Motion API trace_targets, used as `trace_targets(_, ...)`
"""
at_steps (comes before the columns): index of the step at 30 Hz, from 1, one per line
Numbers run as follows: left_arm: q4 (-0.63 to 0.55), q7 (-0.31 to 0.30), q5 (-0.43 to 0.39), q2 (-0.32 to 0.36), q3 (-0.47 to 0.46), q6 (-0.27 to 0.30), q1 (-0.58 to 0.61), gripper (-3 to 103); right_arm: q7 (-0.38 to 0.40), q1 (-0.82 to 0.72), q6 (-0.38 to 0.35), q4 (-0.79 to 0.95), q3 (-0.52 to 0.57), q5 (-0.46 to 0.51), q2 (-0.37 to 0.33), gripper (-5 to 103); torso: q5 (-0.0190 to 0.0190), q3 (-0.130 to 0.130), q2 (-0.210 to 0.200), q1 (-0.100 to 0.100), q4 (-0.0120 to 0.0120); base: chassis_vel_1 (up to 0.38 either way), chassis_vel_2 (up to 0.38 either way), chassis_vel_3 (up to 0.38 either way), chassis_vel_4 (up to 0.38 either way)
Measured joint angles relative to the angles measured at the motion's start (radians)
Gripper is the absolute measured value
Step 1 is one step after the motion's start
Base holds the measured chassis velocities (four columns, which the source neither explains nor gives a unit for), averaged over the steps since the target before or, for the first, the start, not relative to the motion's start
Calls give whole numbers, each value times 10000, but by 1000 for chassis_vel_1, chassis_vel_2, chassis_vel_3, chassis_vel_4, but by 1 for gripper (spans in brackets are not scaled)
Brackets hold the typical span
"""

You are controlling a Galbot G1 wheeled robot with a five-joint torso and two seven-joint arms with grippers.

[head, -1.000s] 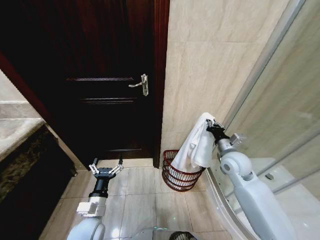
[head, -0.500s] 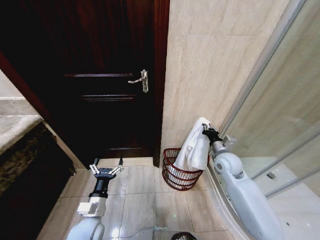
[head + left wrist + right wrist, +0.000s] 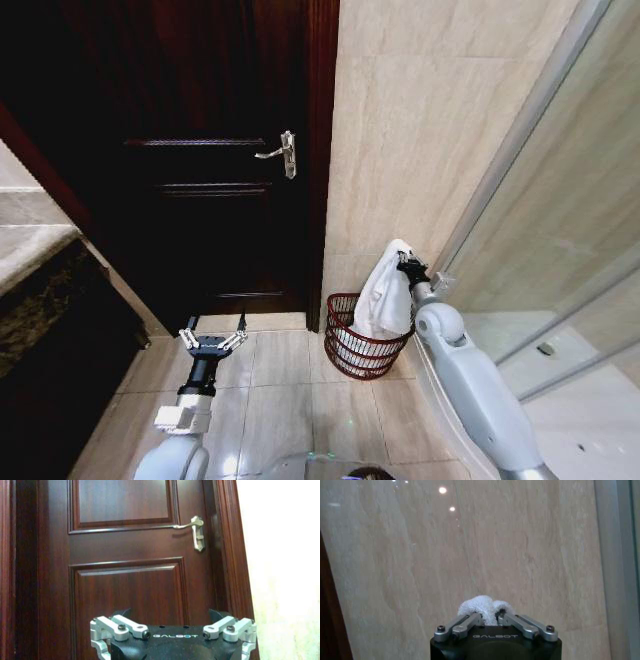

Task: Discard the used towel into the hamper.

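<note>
- Right gripper (image 3: 404, 264): raised in front of the beige marble-look tiled wall (image 3: 430, 130), fingers pressed together on a fold of the white terry towel (image 3: 385, 295); in the right wrist view the same gripper (image 3: 492, 619) shows a tuft of the towel (image 3: 482, 607) bulging out between the closed fingers.
- White terry towel: hangs down from the right gripper in a long drape, its lower end inside the rim of the hamper.
- Hamper (image 3: 352, 350): small round dark red-brown openwork basket with tapered sides, on the pale tiled floor (image 3: 285, 400) directly below the right gripper, against the wall and just beside the door frame.
- Left gripper (image 3: 212, 340): held well above the floor, a little below the door handle, well apart from the right gripper and the hamper, fingers spread wide with nothing between them; seen also in the left wrist view (image 3: 172, 645).
- Dark brown panelled wooden door (image 3: 125, 573): straight ahead of the left gripper, shut.
- Silver lever door handle (image 3: 195, 530): on the door, above the left gripper.
- Glass shower screen (image 3: 560, 220): beside the right arm, on the side away from the hamper.
</note>
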Motion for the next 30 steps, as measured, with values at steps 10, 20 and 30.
trace_targets(10,120,35,6,-67,51,-98,-60,100,-290,-170,210,-396,43,-221,178,8,1,-275,-450,-176,-1,0,0,0,0)
trace_targets(20,120,74,-13,-54,-86,-254,-39,100,-318,38,528,-766,-89,-344,361,8,0,-529,-848,-320,0,0,0,0,0)
trace_targets(30,134,99,-7,-128,-70,-392,19,100,-133,352,455,-429,-112,-352,61,8,-3,-766,-1251,-486,0,0,0,0,0)
